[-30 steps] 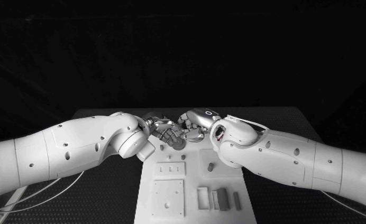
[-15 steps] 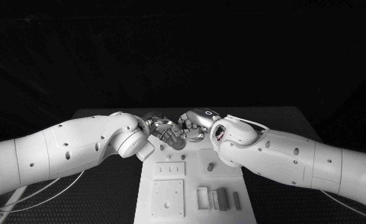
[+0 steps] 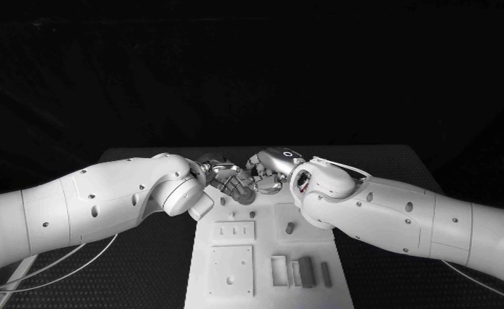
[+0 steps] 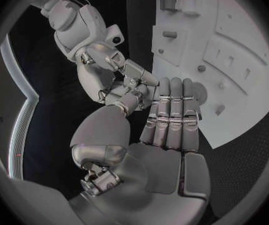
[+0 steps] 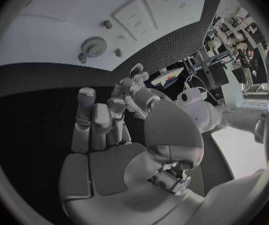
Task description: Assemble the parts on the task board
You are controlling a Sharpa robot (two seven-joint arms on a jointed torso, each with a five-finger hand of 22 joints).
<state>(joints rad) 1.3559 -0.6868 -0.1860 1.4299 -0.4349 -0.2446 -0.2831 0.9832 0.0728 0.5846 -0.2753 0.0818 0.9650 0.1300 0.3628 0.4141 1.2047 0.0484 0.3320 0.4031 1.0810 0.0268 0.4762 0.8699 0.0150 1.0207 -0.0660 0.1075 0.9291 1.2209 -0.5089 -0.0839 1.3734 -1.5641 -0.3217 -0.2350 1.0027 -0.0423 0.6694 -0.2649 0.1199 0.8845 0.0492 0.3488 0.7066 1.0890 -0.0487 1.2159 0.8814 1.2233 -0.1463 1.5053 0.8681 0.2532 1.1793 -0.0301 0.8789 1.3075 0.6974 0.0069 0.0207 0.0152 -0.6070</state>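
Over the far end of the white board (image 3: 263,265), the left hand (image 3: 233,184) has moved only slightly — fingers straight, whether grasping anything I cannot tell. Right hand (image 3: 271,169) stays close beside it, whether gripping anything also unclear; the gear (image 5: 94,47) lies untouched, so assembly seems not advanced.

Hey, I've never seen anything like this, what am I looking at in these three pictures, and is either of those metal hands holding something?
This is a robot with two white arms, each ending in a silver many-fingered hand. One picture looks down from its head at a black table; the two round ones come from cameras at its wrists, behind each hand. The left hand and right hand meet over the far end of the white task board. The board carries raised plates with slots, small grey parts and a gear. In the wrist pictures both palms look bare, the left hand's fingers straight and side by side. The hands nearly touch, and I cannot tell whether anything small sits between their fingertips.
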